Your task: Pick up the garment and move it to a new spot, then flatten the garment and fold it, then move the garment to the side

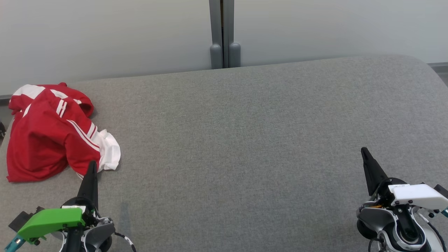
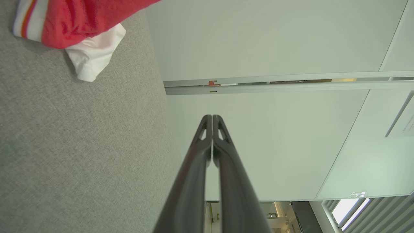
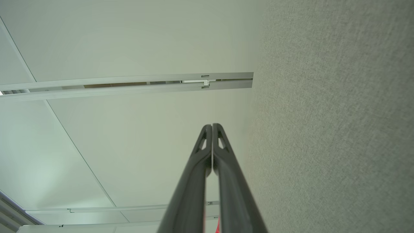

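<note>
Here, red garment (image 1: 49, 136) bunched, left end effector (image 1: 92, 165) closed nearby

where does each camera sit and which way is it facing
Head view: on the head, facing forward and down at the grey cushion and garment; shut left end effector and right end effector at bottom.
Left wrist view: on the left wrist, along its closed fingers toward a pale wall.
Right wrist view: on the right wrist, likewise, cushion beside its fingers.
Shared: head and left wrist views both show the garment.
</note>
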Motion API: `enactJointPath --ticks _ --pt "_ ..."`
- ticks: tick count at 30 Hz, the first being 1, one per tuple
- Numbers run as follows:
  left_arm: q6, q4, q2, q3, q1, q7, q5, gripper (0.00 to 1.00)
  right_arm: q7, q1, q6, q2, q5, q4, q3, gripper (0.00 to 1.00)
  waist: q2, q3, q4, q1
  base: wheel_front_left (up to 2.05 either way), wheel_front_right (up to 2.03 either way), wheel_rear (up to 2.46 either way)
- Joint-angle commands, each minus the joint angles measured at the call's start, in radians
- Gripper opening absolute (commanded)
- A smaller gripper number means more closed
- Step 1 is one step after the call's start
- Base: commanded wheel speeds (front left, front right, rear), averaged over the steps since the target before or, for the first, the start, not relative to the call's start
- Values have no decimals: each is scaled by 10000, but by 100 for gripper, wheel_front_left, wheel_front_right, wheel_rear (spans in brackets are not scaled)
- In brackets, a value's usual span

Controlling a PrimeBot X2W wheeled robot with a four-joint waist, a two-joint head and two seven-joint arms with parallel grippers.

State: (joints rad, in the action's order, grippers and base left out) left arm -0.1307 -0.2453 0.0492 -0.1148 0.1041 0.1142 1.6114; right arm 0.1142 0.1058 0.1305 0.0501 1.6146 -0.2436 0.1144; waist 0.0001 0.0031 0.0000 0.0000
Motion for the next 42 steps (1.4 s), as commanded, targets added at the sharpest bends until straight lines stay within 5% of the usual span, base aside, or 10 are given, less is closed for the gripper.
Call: enactJointPath --ticks 1,25,26,42 --pt "-25 14 22 -6 114 20 28 0 10 64 4 7 -43 -23 -2 0 -1 0 0 0 0 0 0" --pt "-25 14 22 -6 114 20 28 0 10 64 5 7 -44 -23 -2 0 -1 0 0 0 0 0 0" --pt "2 -24 -4 7 -13 -10 -3 100 -9 -14 0 -6 -3 -26 -6 100 -1 0 0 0 0 0 0" --pt "2 29 -75 357 -517 -607 -620 100 -601 -443 -1 -85 -557 -171 -359 100 -1 -1 -9 0 0 0 0"
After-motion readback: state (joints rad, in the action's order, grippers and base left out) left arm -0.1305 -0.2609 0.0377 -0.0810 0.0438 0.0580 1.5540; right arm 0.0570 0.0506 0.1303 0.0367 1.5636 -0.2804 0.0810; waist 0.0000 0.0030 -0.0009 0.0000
